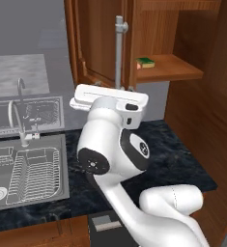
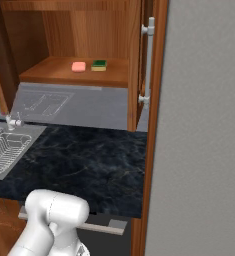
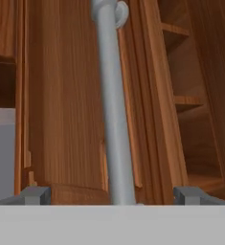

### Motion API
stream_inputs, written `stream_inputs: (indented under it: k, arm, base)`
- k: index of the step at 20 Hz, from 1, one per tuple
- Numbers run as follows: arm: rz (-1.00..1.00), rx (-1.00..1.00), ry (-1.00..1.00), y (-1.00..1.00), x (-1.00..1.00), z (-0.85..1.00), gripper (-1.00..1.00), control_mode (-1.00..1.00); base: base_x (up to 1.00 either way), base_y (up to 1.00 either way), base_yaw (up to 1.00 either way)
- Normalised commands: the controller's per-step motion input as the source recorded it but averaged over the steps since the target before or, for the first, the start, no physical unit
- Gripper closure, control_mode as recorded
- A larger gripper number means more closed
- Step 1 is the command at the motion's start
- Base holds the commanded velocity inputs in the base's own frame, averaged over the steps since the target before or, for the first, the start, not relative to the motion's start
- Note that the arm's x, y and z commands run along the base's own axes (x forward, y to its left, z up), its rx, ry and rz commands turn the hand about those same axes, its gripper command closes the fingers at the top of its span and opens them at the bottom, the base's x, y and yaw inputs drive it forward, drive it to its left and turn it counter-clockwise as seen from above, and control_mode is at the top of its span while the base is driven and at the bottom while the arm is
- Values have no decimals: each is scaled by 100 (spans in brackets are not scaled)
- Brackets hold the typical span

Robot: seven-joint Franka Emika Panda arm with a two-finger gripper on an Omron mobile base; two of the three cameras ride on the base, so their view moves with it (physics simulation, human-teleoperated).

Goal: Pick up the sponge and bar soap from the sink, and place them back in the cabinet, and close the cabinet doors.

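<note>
I've got the gripper (image 3: 112, 195) up against the left cabinet door (image 1: 98, 43), jaws spread wide, one fingertip (image 3: 36, 195) on either side of the door's long silver handle (image 3: 112, 110), and nothing held. The handle runs straight up between the jaws, not yet pinched. Beyond the jaws and off to the right, the sponge (image 2: 99, 65) and the bar soap (image 2: 78, 66) sit side by side on the cabinet (image 2: 74, 35) shelf (image 2: 64, 72). The right door (image 2: 139, 60) stands open. Down and left of the jaws, the sink (image 1: 25, 169) sits in the dark desk (image 2: 79, 160).
</note>
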Motion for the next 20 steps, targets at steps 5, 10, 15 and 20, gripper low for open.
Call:
stream_inputs:
  k: [5, 10, 15, 20]
  arm:
    - [-3, 0, -1, -41, 44, 0, -100, -100]
    - [0, 0, 0, -38, 40, 0, -100, -100]
    - [0, 0, -1, -34, 36, -2, -100, -100]
    - [0, 0, -1, -25, 41, -4, -100, -100]
  base:
    - [0, 0, 0]
    - [0, 0, 0]
    - [0, 0, 0]
    - [0, 0, 0]
